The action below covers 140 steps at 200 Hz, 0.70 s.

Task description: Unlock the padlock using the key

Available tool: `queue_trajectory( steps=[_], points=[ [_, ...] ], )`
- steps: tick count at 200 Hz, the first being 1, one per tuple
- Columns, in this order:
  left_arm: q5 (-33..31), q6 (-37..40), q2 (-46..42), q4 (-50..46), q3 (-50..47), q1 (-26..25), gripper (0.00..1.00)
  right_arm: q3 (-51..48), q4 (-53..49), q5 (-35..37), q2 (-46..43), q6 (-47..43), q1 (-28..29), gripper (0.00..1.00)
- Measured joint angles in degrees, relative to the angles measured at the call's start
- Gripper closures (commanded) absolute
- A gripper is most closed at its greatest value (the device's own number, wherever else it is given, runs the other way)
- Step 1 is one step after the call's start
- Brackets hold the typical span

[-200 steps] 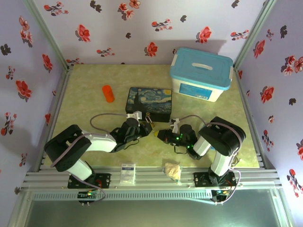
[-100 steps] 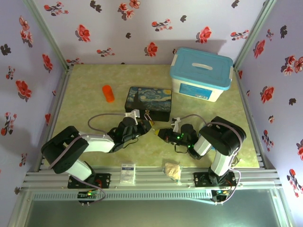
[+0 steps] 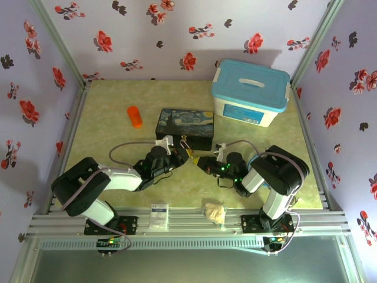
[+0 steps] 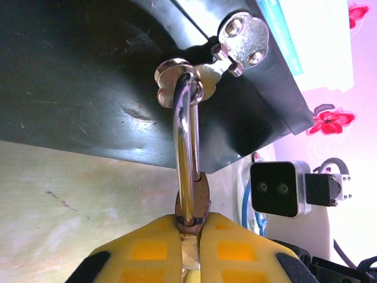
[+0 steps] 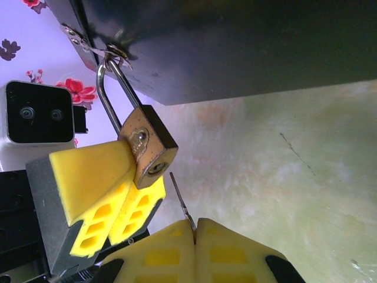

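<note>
The small brass padlock hangs by its silver shackle from the hasp on the painted box. My left gripper is shut on the padlock's body and holds it out from the box front with the keyhole end toward the right arm. My right gripper is shut on the key. The key's thin dark blade sticks out of the yellow pads. Its tip is just below the keyhole, a small gap away. In the top view the left gripper and right gripper meet in front of the box.
A white bin with a blue lid stands at the back right. An orange cylinder lies left of the box. A small card and a crumpled scrap lie at the near edge. The box's metal latch is above the hasp.
My right gripper has moved up and toward the padlock with the key. The left gripper rose slightly with the padlock.
</note>
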Motion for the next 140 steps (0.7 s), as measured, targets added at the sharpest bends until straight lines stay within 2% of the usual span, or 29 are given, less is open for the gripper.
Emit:
queue_trajectory(
  steps=[140],
  points=[
    [0.00, -0.04, 0.13, 1.95, -0.31, 0.11, 1.00, -0.81, 0.00, 0.07, -1.09, -0.09, -0.13, 1.00]
  ],
)
